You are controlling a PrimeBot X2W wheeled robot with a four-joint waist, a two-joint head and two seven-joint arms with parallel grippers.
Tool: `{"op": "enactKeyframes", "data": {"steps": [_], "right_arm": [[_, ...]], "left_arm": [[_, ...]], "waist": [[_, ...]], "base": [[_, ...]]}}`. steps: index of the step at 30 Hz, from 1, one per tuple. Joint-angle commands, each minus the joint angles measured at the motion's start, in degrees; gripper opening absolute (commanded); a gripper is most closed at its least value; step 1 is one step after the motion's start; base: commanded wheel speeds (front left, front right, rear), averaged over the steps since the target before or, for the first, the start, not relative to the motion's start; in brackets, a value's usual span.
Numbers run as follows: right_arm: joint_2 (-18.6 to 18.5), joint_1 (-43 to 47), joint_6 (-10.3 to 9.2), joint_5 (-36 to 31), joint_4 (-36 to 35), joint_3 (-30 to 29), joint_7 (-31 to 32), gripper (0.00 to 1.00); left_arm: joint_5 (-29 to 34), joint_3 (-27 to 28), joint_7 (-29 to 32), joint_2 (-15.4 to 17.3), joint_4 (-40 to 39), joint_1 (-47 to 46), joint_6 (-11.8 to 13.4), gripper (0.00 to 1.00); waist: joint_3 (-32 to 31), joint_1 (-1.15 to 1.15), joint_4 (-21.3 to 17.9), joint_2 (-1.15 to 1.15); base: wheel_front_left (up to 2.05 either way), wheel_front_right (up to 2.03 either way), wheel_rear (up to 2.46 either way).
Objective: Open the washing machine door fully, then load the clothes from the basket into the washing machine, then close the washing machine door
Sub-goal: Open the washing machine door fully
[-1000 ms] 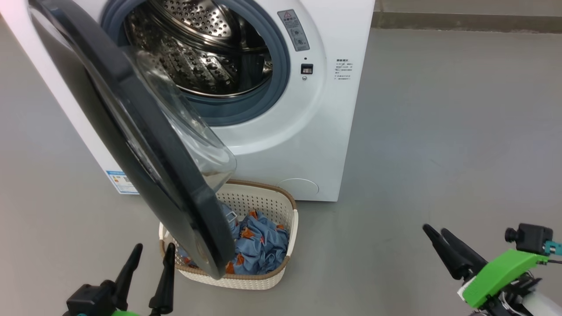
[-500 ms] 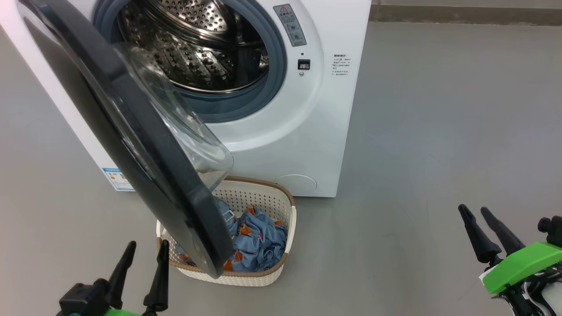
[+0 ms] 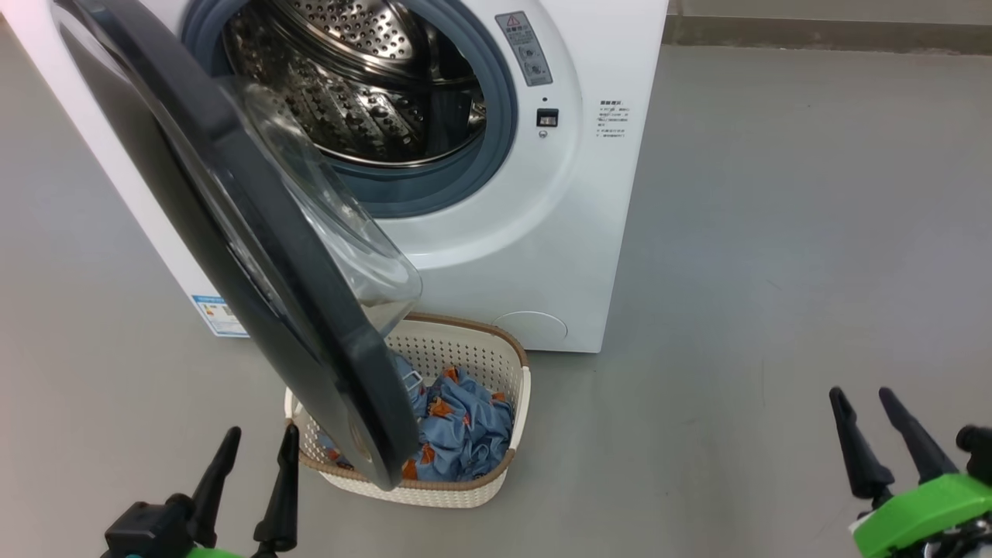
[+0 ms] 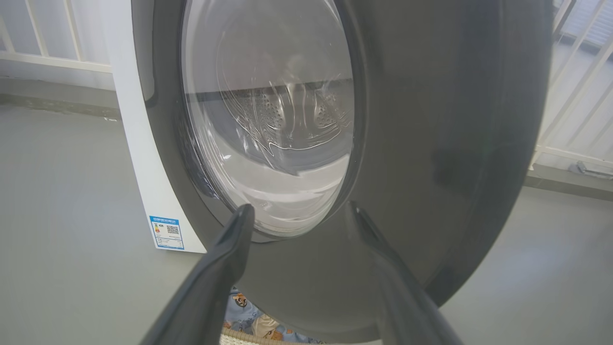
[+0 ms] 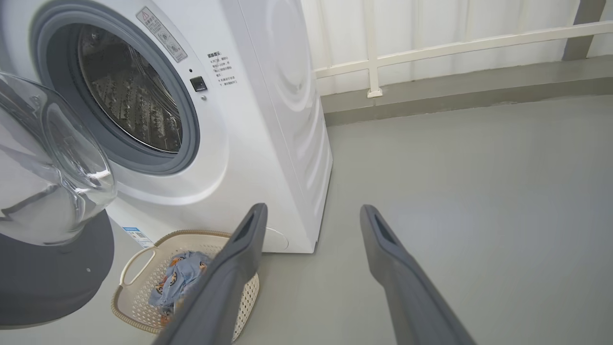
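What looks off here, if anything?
One thing: the washing machine door stands only partly open and hangs over the basket, hiding the left part of the clothes in the head view. The basket sits upright on the floor in front of the washing machine. Nothing looks spilled or damaged.

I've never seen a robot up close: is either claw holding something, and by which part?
Nothing is held. The left gripper and the right gripper are both open and empty; the clothes lie in the basket.
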Motion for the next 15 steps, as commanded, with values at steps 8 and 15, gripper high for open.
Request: {"op": "enactKeyframes", "data": {"steps": [8, 15], "right_arm": [[2.21, 4.19, 0.09, -6.45, -1.83, -2.94, -0.68, 1.0], [4.04, 5.67, 0.09, -8.13, -0.56, -3.1, -0.69, 1.0]], "left_arm": [[0.49, 2.01, -0.36, 0.56, -1.45, -0.64, -0.09, 1.0], [0.29, 2.37, -0.36, 0.42, -1.25, -1.02, -0.09, 1.0]], "waist": [[0.17, 0.0, 0.34, 0.0], [0.8, 0.0, 0.38, 0.0]], "base": [[0.0, 0.0, 0.0], [0.0, 0.0, 0.0]]}}
